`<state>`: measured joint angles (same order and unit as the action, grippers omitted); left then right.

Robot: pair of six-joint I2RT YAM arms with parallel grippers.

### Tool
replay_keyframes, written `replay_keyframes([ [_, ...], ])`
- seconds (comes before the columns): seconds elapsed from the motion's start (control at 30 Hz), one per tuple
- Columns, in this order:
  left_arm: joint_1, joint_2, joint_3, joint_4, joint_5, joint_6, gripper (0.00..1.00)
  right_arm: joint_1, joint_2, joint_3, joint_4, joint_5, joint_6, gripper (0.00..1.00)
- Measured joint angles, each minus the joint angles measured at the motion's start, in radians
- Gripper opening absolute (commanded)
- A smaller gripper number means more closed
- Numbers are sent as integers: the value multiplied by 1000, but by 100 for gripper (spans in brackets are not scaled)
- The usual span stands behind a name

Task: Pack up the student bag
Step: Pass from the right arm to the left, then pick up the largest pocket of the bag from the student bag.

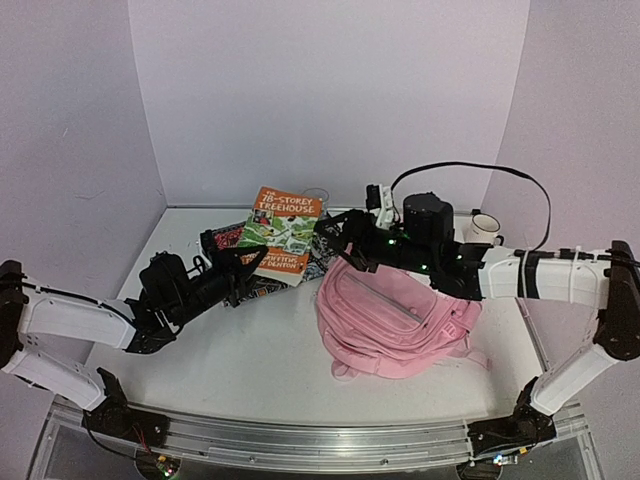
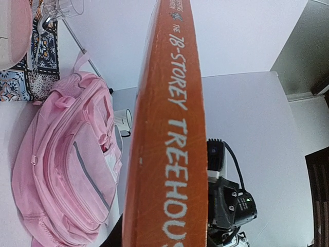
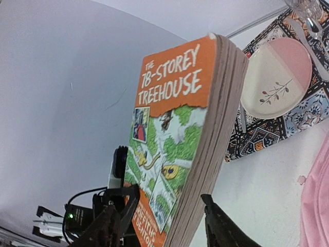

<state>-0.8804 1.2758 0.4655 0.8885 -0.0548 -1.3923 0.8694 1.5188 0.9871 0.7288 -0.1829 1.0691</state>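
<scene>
The orange "78-Storey Treehouse" book [image 1: 283, 232] stands tilted up off the table at the back centre. My left gripper [image 1: 245, 270] is shut on its lower spine end, and the spine [image 2: 169, 134] fills the left wrist view. My right gripper [image 1: 325, 235] is open around the book's other side. Its two fingers [image 3: 115, 216] stand on either side of the book [image 3: 175, 139], with a gap at the page edge. The pink student bag [image 1: 395, 320] lies on the table right of centre, below the right arm. It also shows in the left wrist view, where the bag [image 2: 67, 170] lies front side up.
A patterned cloth [image 1: 225, 240] lies behind the book with a pink-and-cream plate [image 3: 277, 77] on it. A clear glass [image 2: 67, 7] stands near the back wall. A white mug [image 1: 487, 228] sits at the back right. White walls enclose the table on three sides.
</scene>
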Motion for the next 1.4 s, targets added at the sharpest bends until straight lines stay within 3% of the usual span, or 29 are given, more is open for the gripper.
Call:
replay_keyframes([
  [0.13, 32, -1, -36, -2, 0, 1, 0, -4, -57, 2, -106, -17, -106, 98],
  [0.57, 178, -6, -62, -174, 166, 20, 0, -76, -146, 32, -655, -47, -550, 98],
  [0.77, 226, -53, -62, -295, 232, 54, 0, -58, -125, 93, -896, 44, -748, 94],
  [1.03, 338, -80, -62, -360, 318, 75, 0, 64, 35, 190, -1054, 167, -887, 89],
  [1.4, 374, -66, -62, -420, 414, 120, 0, 148, 203, 283, -1147, 274, -958, 64],
])
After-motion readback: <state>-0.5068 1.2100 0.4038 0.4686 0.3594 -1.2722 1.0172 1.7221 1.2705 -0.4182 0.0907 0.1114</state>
